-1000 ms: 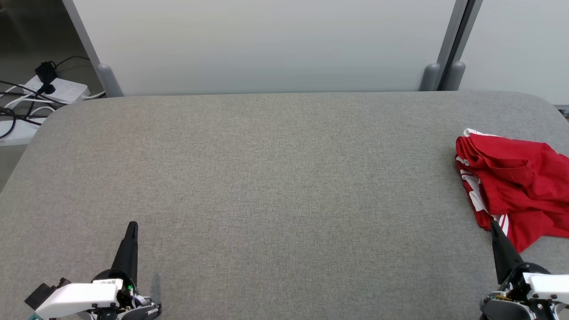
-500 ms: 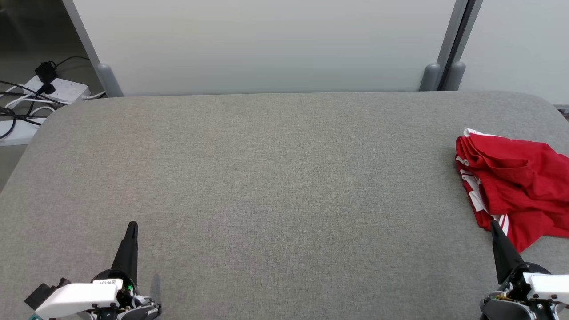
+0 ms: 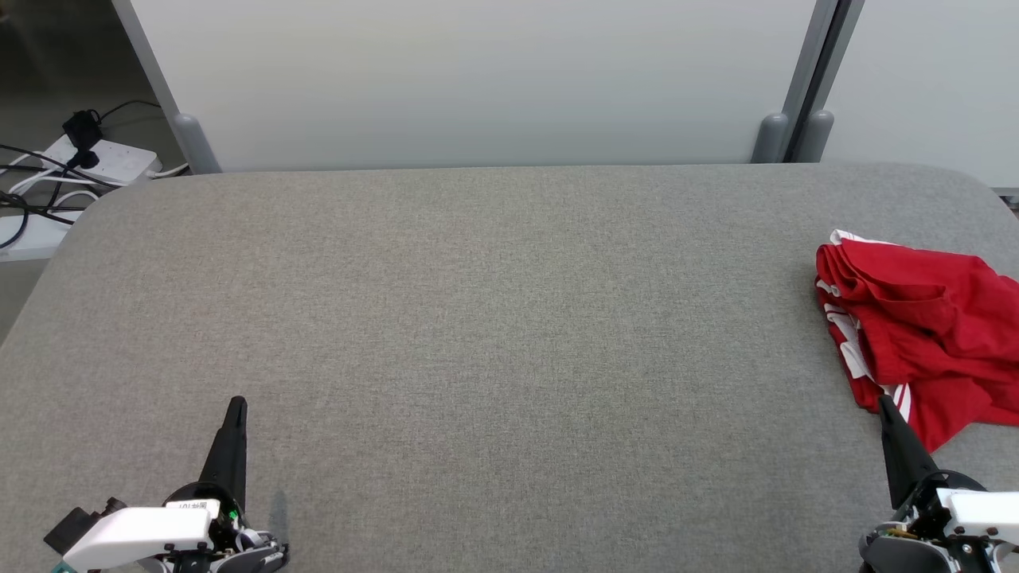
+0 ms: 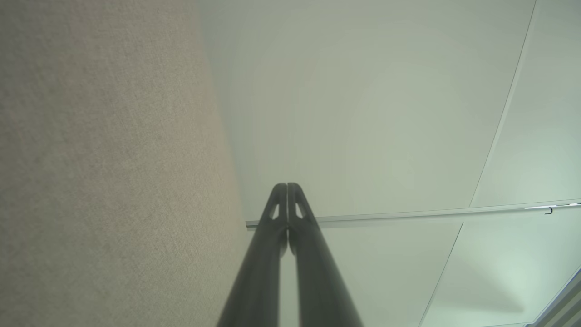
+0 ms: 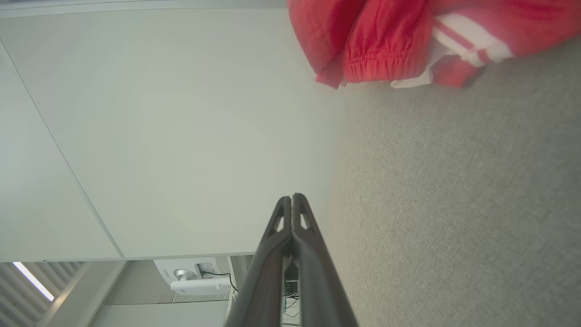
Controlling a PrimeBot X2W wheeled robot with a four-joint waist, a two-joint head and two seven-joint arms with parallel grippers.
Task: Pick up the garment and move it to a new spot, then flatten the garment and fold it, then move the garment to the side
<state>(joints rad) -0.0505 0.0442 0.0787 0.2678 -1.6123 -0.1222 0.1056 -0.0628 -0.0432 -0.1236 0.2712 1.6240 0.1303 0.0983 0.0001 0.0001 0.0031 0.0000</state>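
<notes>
Gathers on garment (image 5: 381,41) show clearest from right wrist.

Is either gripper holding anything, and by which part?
Nothing is held. The left gripper and right gripper are shut, empty; the red garment lies on the table, clear of both.

We figured this was a robotics lab or test cell set up in an office-type room. We had a big grey felt-covered table with rounded corners (image 3: 509,318), boxed in by plain pale partition panels (image 3: 478,79) on grey metal posts (image 3: 802,72). Off the table's far left corner, a white plastic power strip (image 3: 111,157) sat on the floor among loose black and white cables (image 3: 36,203). The right wrist view caught slatted grey panelling (image 5: 131,290) with a bright light strip (image 5: 32,281).
</notes>
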